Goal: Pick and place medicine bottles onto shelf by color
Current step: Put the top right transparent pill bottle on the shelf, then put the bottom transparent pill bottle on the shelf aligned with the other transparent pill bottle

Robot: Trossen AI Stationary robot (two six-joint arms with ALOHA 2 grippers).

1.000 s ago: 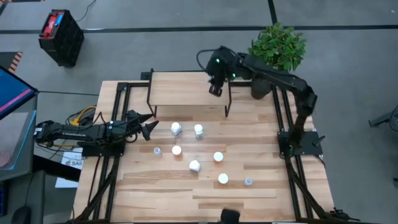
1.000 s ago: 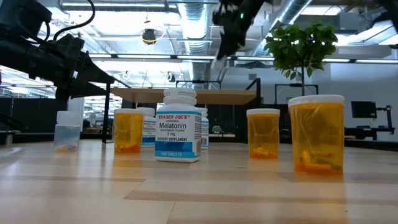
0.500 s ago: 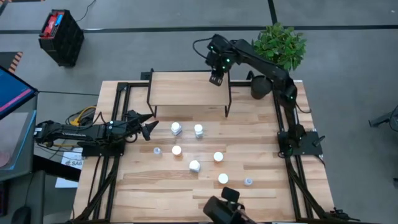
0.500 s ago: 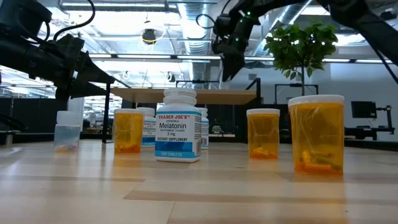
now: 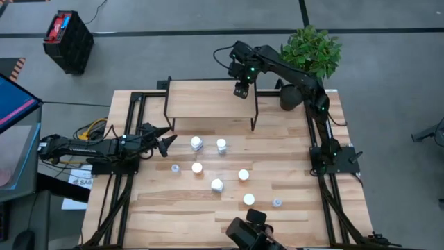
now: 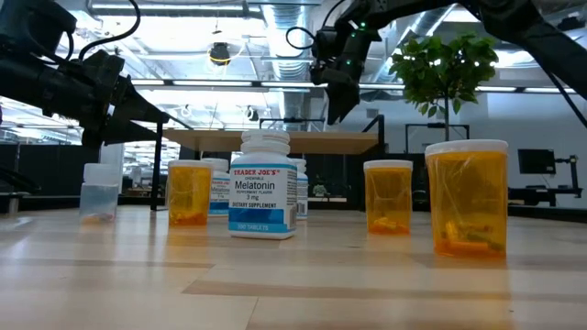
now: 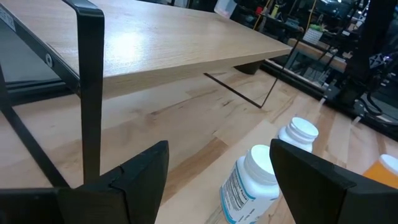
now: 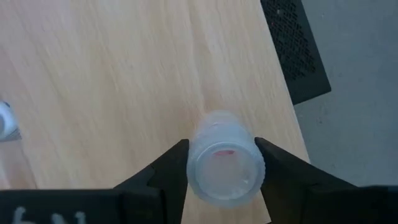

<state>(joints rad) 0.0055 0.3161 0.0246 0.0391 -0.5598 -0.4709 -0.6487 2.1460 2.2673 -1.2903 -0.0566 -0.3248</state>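
Right tool [image 5: 241, 90] sat above the shelf [image 5: 201, 101], near its right back corner, with the clear bluish bottle [image 8: 224, 165] upright between its fingers [image 8: 166, 171]. I couldn't tell if they gripped it or had just let go. You had that bottle straight below the tool, axis vertical. Left tool [image 5: 161, 139] waited wide open beside the table's [image 5: 291, 215] left edge, nearer the white bottles [image 5: 197, 144] below the shelf.

Whether the right end effector [image 8: 216, 163] actually touches the clear bottle [image 8: 224, 165] between its fingers cannot be told.
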